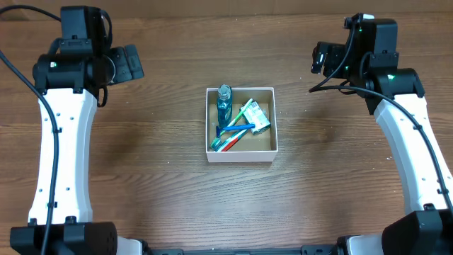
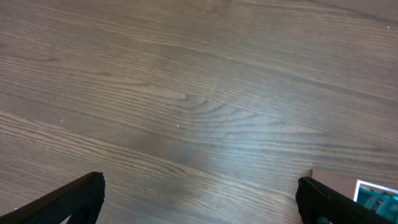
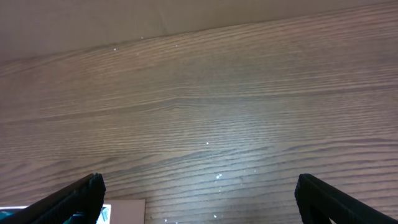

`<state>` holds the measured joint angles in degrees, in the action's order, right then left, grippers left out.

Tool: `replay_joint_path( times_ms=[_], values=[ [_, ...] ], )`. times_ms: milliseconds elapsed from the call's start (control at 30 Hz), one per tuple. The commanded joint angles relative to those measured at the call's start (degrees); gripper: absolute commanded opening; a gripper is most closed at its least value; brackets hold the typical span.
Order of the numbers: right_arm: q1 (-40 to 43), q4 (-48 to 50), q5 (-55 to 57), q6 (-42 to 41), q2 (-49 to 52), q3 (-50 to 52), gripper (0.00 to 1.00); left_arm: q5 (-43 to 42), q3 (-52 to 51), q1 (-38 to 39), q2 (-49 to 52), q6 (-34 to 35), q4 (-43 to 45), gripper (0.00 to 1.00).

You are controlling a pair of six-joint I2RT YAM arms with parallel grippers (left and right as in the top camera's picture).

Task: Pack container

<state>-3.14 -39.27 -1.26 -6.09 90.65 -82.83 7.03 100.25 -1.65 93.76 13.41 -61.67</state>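
The container [image 1: 241,154], a small square white-walled box with a brown floor, sits at the middle of the table. Inside lie a blue bottle [image 1: 224,103], crossed toothbrushes [image 1: 233,134] and a green-and-white packet [image 1: 256,116]. My left gripper [image 1: 134,62] is open and empty, raised at the far left, well away from the box. My right gripper [image 1: 320,58] is open and empty, raised at the far right. A corner of the container shows at the lower right of the left wrist view [image 2: 373,190] and at the lower left of the right wrist view [image 3: 124,208].
Bare wood-grain table [image 1: 141,156] surrounds the box on all sides. Black cables [image 1: 21,57] trail from both arms near the back corners. The table's far edge shows in the right wrist view [image 3: 186,31].
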Motion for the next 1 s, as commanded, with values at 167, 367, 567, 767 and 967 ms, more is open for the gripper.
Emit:
replay_joint_path(
  times_ms=[167, 367, 567, 767, 967],
  values=[
    [-0.02, -5.77, -0.31, -1.31, -2.34, -1.14, 1.00, -1.36, 1.03, -0.48, -0.68, -1.86, -1.42, 1.00],
    [-0.15, -6.01, 0.28, -5.07, -9.22, 3.02, 1.00, -1.42, -4.55, -0.20, -7.82, -2.97, -1.25, 1.00],
    [-1.77, -1.57, 4.44, -5.95, -23.19, 16.98, 1.00, -4.17, -24.09, -0.20, -26.08, -4.07, 7.87, 1.00],
    [-2.80, 2.60, 4.44, -5.97, -39.60, 33.09, 1.00, -4.11, -41.27, -0.20, -45.46, -4.42, 14.01, 1.00],
    [-2.80, -1.42, 4.66, -5.95, -52.59, 40.11, 1.00, -3.69, -50.73, -0.20, -59.58, -4.00, 13.68, 1.00]
  ],
)
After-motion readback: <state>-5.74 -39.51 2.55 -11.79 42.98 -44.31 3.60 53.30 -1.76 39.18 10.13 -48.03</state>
